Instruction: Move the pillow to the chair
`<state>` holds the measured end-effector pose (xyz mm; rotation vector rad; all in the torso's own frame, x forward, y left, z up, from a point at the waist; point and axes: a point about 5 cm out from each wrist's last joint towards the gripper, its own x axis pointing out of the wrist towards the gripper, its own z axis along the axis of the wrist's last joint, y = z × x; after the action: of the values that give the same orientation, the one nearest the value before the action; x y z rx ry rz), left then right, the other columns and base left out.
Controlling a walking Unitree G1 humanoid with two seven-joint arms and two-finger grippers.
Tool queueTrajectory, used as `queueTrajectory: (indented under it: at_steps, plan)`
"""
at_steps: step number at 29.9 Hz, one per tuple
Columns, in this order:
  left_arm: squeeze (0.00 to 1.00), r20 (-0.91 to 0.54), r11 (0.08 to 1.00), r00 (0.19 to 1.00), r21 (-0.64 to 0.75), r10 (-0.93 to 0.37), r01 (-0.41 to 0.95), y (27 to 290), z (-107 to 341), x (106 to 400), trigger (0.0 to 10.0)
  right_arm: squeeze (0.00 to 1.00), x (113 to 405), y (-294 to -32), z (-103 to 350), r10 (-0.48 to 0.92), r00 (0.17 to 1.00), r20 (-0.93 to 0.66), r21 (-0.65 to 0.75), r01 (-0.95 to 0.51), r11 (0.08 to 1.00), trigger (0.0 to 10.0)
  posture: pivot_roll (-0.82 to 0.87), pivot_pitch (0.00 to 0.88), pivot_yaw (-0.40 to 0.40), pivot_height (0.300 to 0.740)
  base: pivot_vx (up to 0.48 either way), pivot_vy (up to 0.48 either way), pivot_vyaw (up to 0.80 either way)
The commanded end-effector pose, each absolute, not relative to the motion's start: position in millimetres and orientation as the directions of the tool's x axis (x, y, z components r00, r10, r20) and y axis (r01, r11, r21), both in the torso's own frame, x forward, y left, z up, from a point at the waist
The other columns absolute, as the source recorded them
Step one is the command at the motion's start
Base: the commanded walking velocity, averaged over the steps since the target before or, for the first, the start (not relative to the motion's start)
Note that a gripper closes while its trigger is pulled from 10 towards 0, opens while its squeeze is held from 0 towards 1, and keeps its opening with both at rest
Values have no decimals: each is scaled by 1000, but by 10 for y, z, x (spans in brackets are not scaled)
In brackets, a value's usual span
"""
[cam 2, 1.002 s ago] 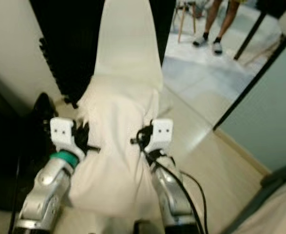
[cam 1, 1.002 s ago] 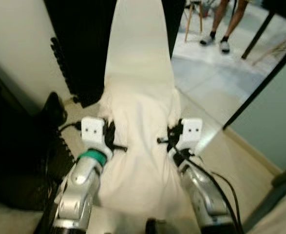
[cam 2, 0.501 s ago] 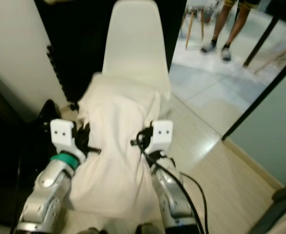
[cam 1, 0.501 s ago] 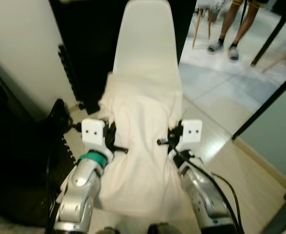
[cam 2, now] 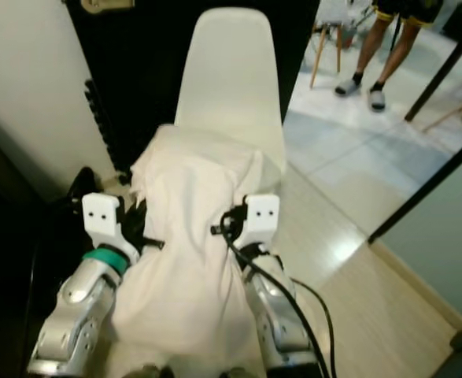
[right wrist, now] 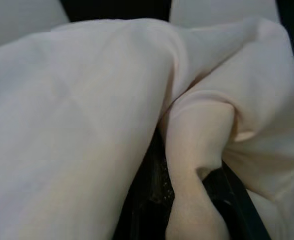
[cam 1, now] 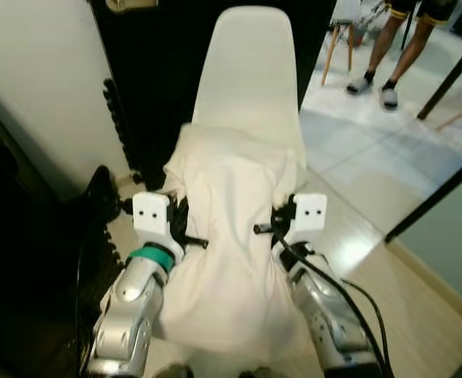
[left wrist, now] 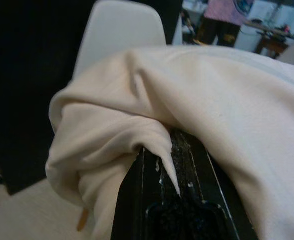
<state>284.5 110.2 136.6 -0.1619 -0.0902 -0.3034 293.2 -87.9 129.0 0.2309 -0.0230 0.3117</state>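
Two grippers are sharing the load here, and the pillow [cam 1: 231,236] is hanging between them, with its far end draping toward the white chair [cam 1: 250,79] right in front of you. I can't tell for sure if that end is already resting on the seat or just hovering over it.

It's looking soft and floppy, probably light, judging by how the cover is bunching and folding around the fingers. So it's going to sag wherever you aren't holding it, and thin fabric like that could slip out of a pinch if you're tugging.

You're gripping it on the side edges, about halfway along. The left gripper [cam 1: 185,228] is clamped on a fold of the cover on the left edge; in the left wrist view the black fingers [left wrist: 184,165] are pinching bunched cloth. The right gripper [cam 1: 271,228] is doing the same on the right edge, fabric wedged between its fingers [right wrist: 159,185]. Those side folds seem like the best spots.

Beyond the chair there's a dark doorway, and a person [cam 1: 392,47] is standing on the tiled floor off to the right, well apart.
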Motion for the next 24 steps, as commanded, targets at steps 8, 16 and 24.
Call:
queueTrajectory:
  at_steps: [8,16,24]
  plan:
    - [0,152,905,913,-149,-378,399,923,1439,2816,10000,0,2909,-666,1426,374,918,131,229,-395,890,10000,-15,70,39,740,352,0,0]
    - [0,151,905,914,-150,-377,398,929,1441,2814,10000,0,2908,-665,1419,373,919,129,227,-394,891,10000,-12,71,41,740,350,0,0]
    - [0,148,907,916,-149,-373,393,934,1440,2814,10000,0,2904,-662,1419,372,919,130,228,-393,891,10000,-13,73,43,740,352,0,0]
